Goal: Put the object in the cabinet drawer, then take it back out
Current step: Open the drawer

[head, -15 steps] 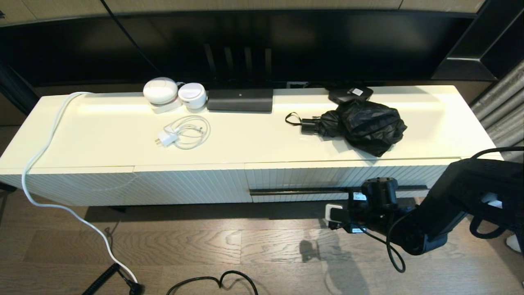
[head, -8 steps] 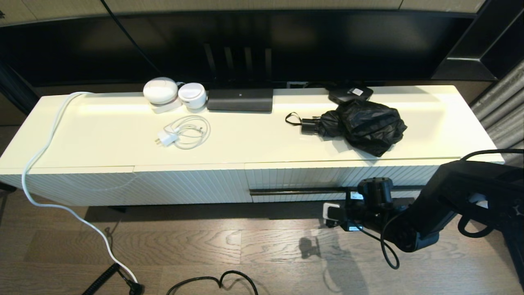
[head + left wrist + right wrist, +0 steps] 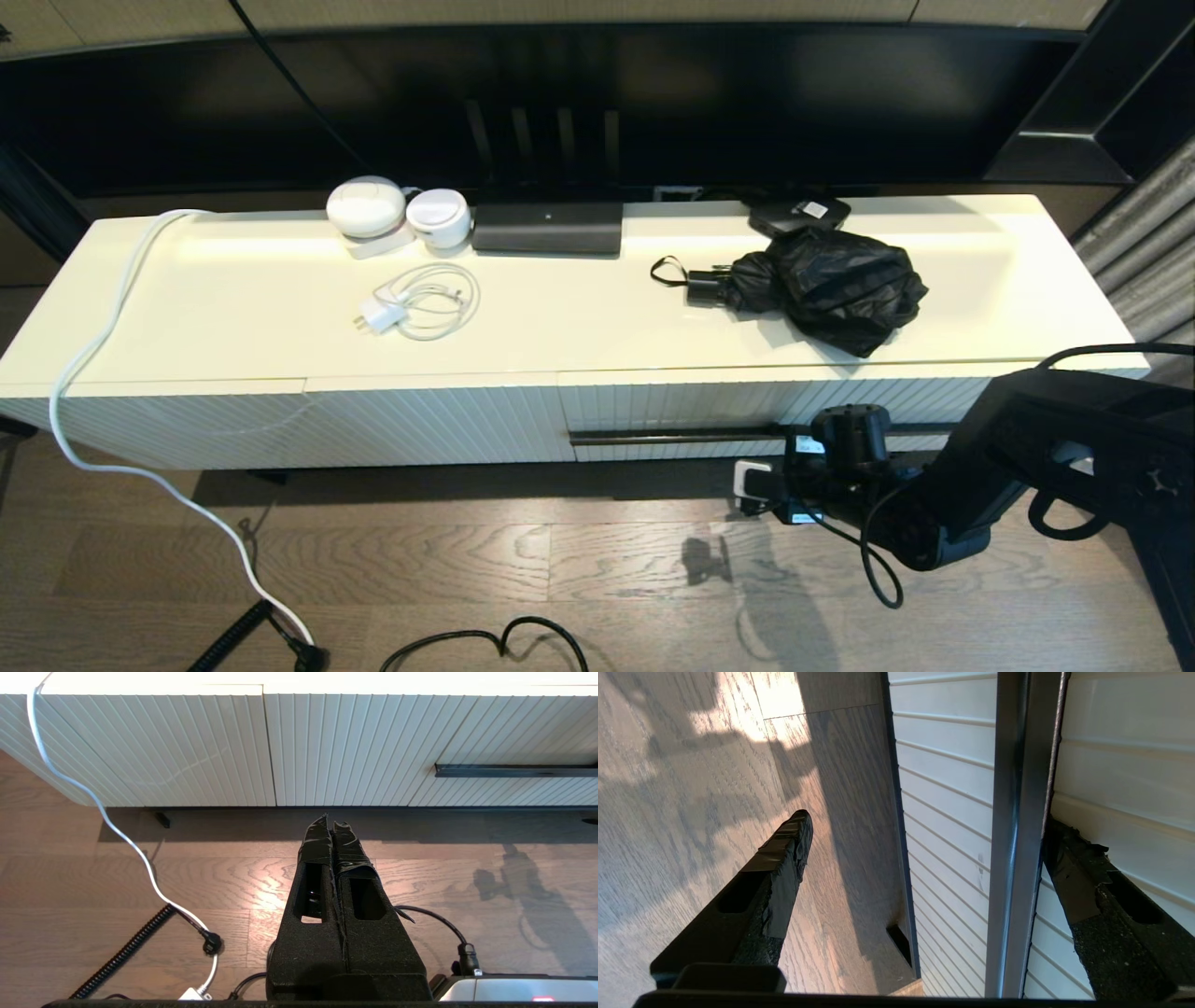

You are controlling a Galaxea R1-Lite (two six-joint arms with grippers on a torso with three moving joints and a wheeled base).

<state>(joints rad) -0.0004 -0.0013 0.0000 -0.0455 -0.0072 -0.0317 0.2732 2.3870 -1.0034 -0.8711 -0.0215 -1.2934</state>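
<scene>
The black folding umbrella [image 3: 826, 285] lies on the cabinet top at the right, with its handle and wrist loop [image 3: 667, 271] pointing left. Below it is the cream ribbed drawer [image 3: 709, 403], closed, with its thin black bar handle [image 3: 672, 436]. My right gripper [image 3: 930, 823] is open at the drawer front. The bar handle [image 3: 1015, 826] runs between its fingers, close against one fingertip [image 3: 1064, 858]. In the head view the right wrist [image 3: 848, 431] covers the handle's right part. My left gripper [image 3: 332, 825] is shut on nothing, well above the floor and facing the cabinet.
On the cabinet top are a coiled white charger cable [image 3: 420, 303], two white round devices [image 3: 369, 207], a long black device [image 3: 548, 227] and a flat black box with a label [image 3: 798, 215]. A white cord [image 3: 89, 359] hangs over the left end. Black cables [image 3: 485, 642] lie on the floor.
My right arm has shifted a little left and in toward the drawer front. The umbrella and the drawer have not moved.
</scene>
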